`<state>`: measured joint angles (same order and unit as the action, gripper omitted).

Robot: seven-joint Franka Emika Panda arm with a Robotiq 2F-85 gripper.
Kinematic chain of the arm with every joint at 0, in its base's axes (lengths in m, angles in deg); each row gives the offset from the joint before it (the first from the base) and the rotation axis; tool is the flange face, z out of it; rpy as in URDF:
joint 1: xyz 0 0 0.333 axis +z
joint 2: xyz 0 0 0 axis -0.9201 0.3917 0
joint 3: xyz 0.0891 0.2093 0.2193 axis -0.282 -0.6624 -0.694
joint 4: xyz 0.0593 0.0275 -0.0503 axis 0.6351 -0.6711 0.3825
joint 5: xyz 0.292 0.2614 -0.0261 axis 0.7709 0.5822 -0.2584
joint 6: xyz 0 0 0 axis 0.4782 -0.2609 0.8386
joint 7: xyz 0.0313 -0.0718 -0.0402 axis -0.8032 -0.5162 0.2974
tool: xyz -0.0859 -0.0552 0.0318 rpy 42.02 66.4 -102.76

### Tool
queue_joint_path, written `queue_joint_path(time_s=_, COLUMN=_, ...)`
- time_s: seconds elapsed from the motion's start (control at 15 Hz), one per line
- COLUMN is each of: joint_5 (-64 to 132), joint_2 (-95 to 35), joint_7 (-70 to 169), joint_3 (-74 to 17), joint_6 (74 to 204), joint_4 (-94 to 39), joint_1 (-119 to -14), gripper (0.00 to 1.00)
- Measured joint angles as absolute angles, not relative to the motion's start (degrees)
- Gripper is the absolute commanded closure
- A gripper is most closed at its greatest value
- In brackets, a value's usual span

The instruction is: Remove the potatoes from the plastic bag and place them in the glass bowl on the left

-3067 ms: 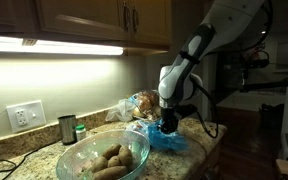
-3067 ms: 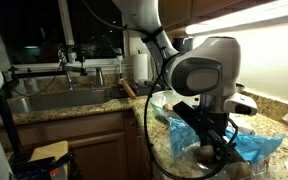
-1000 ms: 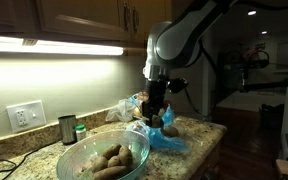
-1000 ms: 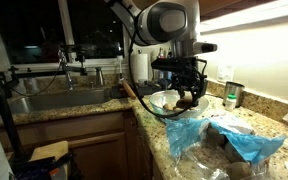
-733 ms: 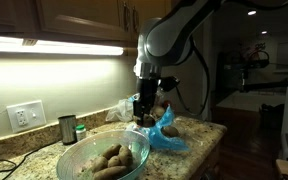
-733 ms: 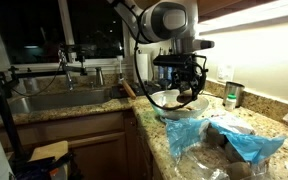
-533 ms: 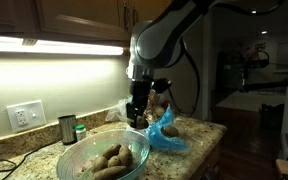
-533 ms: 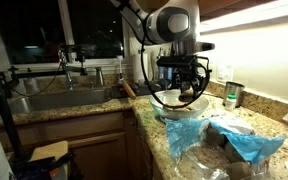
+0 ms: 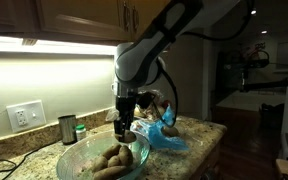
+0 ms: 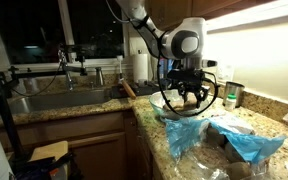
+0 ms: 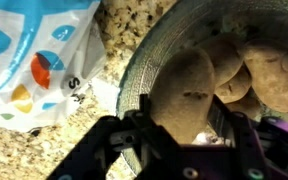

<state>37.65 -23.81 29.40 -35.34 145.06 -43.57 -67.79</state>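
Note:
My gripper (image 9: 127,128) is shut on a brown potato (image 11: 187,92) and holds it just above the glass bowl (image 9: 76,157). The bowl holds several potatoes (image 9: 112,159). In the wrist view the held potato sits between the black fingers (image 11: 184,125), over the bowl's rim (image 11: 136,80), with more potatoes (image 11: 274,75) beyond it. The blue plastic bag (image 9: 166,137) lies on the granite counter beside the bowl; it also shows in an exterior view (image 10: 246,142). In that view the gripper (image 10: 187,98) hangs over the bowl (image 10: 169,104).
A metal cup (image 9: 67,128) and a small green-capped jar (image 9: 80,131) stand near the wall outlet (image 9: 24,115). A bread bag (image 9: 142,103) lies behind the arm. A printed colourful bag (image 11: 34,60) lies by the bowl. A sink (image 10: 54,100) sits further along the counter.
My gripper has lifted a potato out of the blue bag and carried it sideways, from over the bag to over the glass bowl, and is now higher.

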Motion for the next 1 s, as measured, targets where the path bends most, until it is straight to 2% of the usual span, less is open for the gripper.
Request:
queue_joint_path(time_s=0.67, joint_5=37.59, joint_2=-18.12, joint_7=24.99, joint_3=-38.18, joint_6=144.65, joint_4=-37.72, joint_1=-67.78, gripper=0.67)
queue_joint_path(time_s=0.73, joint_5=37.59, joint_2=-18.12, joint_7=24.75, joint_3=-38.34, joint_6=144.64, joint_4=-37.72, joint_1=-67.78, gripper=0.17)
queue_joint_path(time_s=0.8, joint_5=37.59, joint_2=-18.12, joint_7=24.60, joint_3=-38.45, joint_6=144.61, joint_4=-37.72, joint_1=-67.78, gripper=0.16)
queue_joint_path(time_s=1.0, joint_5=37.56, joint_2=-18.11, joint_7=24.18, joint_3=-38.66, joint_6=144.56, joint_4=-37.90, joint_1=-67.77, gripper=0.00)
